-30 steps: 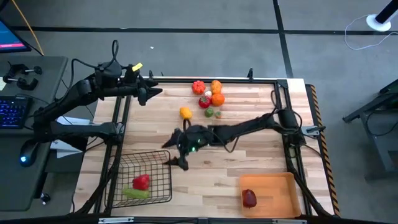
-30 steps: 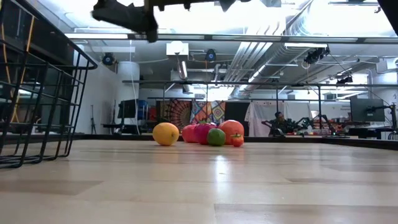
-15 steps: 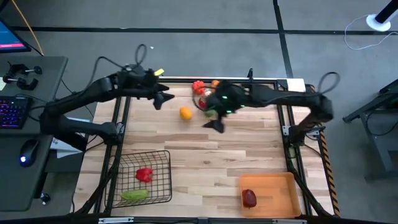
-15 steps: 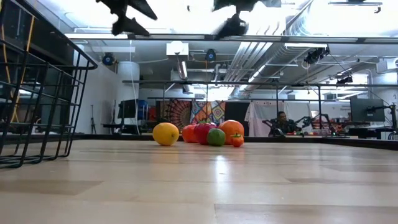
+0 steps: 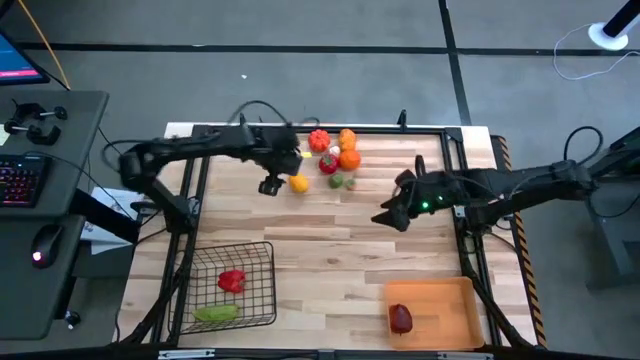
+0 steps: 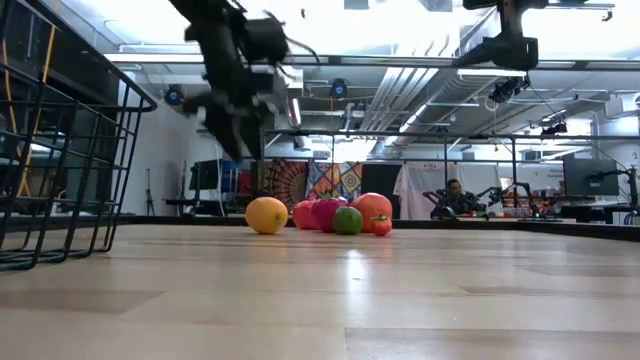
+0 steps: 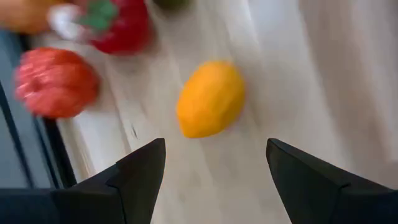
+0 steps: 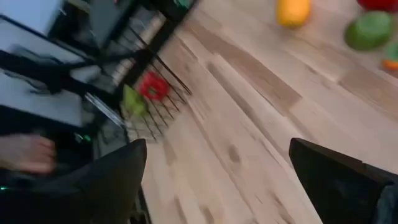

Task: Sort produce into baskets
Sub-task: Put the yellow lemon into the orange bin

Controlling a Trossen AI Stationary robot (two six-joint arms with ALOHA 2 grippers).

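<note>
A yellow-orange lemon-shaped piece (image 5: pixel 298 183) lies on the wooden table, apart from a cluster of red, orange, green and white produce (image 5: pixel 335 155) at the far edge. My left gripper (image 5: pixel 270 187) is open and empty just left of the lemon; in the left wrist view the lemon (image 7: pixel 211 99) lies ahead of the open fingers (image 7: pixel 214 146). My right gripper (image 5: pixel 385 217) is open and empty over the table's right middle (image 8: pixel 217 146). The black wire basket (image 5: pixel 250 262) holds a red pepper (image 5: pixel 231 281) and a green piece (image 5: pixel 217 312). The orange tray (image 5: pixel 450 300) holds a dark red piece (image 5: pixel 400 319).
The basket stands at the near left and the tray at the near right. Bare wood lies between them and across the table's middle. In the low view the produce (image 6: pixel 330 215) sits in a row at the far edge, with the left arm (image 6: pixel 235 90) above the lemon.
My left gripper has gone from the far left corner toward the table's right and down, to just beside the lemon. My right gripper has swung from beside the basket up past the produce cluster and then toward the table's right edge. Both stay open and empty.
</note>
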